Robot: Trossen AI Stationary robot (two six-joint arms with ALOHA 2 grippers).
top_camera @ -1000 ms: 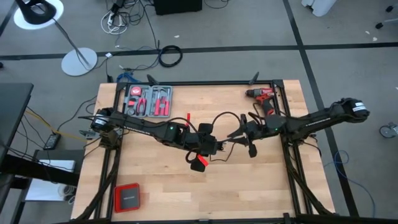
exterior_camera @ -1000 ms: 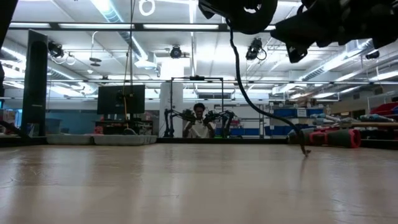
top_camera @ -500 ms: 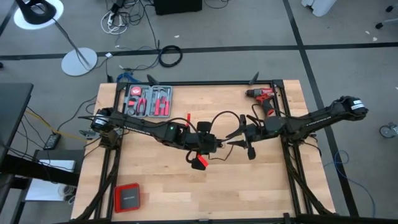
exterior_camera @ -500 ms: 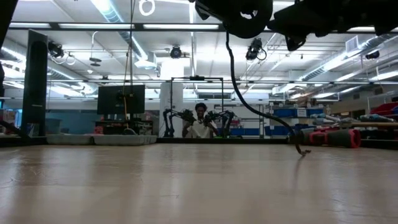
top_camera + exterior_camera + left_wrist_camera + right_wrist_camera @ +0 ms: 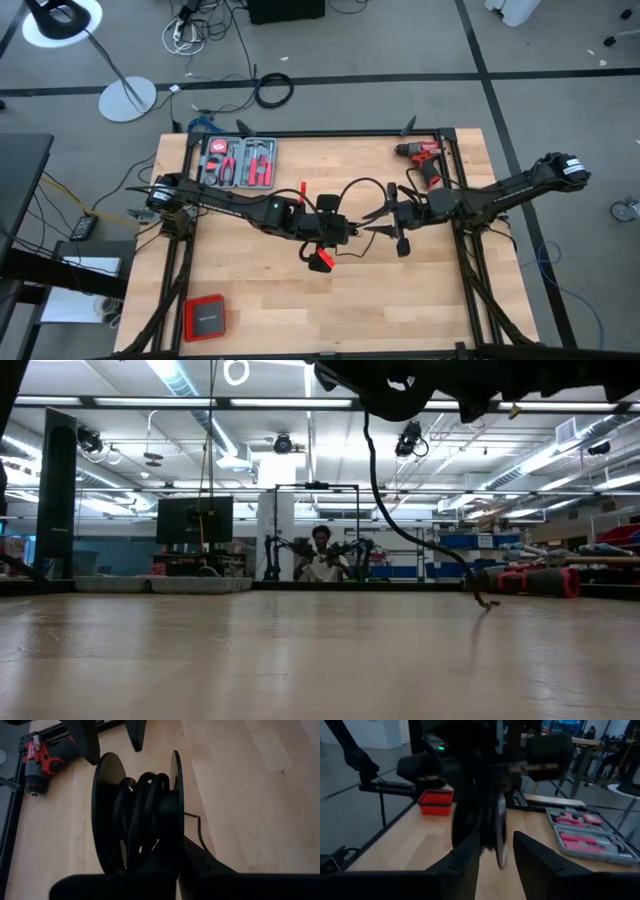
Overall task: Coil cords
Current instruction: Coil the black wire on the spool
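A black spool [image 5: 137, 815] with two round discs carries several turns of the thin black cord [image 5: 145, 805]. It stands on edge right in front of my left gripper [image 5: 335, 235], which is shut at the table's middle. The cord's free length [image 5: 400, 525] hangs down from the spool, and its plug end [image 5: 486, 603] rests on the table. My right gripper [image 5: 495, 857] is level and open, just right of the spool. Its fingers stand on either side of one disc's rim [image 5: 500, 837] without touching it. My left gripper carries the spool [image 5: 330, 222] above the table, slanting down from the table's left. Its own dark bulk [image 5: 150, 880] hides the place of contact, so the part it has cannot be told. The spool stands on edge, clear of the wood.
A red drill [image 5: 420, 155] lies at the far right, an open tool set [image 5: 238, 162] with red handles at the far left, and a red case [image 5: 204, 318] near the front left corner. Bare wood lies along the near edge.
My right gripper has risen, nearly out of the low view's top. The cord's hanging length has sagged into a deeper bend, while its plug end has stayed on the table. The spool has kept its place.
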